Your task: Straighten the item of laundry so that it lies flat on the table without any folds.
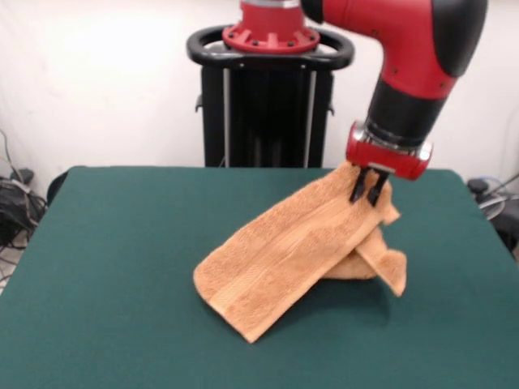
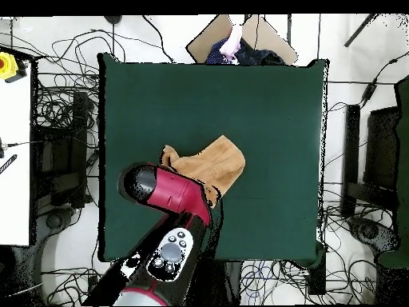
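Observation:
The peach terry towel (image 1: 284, 251) hangs from my gripper (image 1: 367, 194) in the front view. Its upper corner is pinched between the black fingers and lifted off the green table (image 1: 122, 259). The lower end rests on the table, stretched out toward the front left, with a band stripe near that edge. A folded flap hangs down under the gripper at the right. In the overhead view the towel (image 2: 216, 164) shows beside the red arm, which hides the gripper and part of the cloth. The table (image 2: 264, 104) fills the middle.
The black pedestal (image 1: 268, 105) stands at the table's far side. Cables and equipment (image 2: 56, 160) lie on the floor around the table. An open cardboard box with cloths shows at the top edge of the overhead view.

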You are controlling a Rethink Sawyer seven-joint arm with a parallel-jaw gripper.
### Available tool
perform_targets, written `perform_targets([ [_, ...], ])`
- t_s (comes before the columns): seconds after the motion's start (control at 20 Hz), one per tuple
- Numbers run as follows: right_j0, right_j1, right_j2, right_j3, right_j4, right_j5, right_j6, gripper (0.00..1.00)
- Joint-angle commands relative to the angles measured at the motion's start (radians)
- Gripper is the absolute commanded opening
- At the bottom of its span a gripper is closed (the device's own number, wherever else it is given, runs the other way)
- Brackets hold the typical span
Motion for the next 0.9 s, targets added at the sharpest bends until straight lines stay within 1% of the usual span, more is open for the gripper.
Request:
perform_targets([
  [0.05,0.009,-0.051,0.008,-0.042,-0.033,0.123,0.207,0.0],
  [0.3,0.025,-0.073,0.008,-0.019,-0.04,0.123,0.228,0.0],
  [0.6,0.04,-0.078,0.002,-0.013,-0.034,0.132,0.245,0.0],
  [0.75,0.039,-0.072,0.0,-0.021,-0.031,0.134,0.243,0.0],
  [0.9,0.048,-0.08,-0.019,-0.04,-0.038,0.174,0.246,0.0],
])
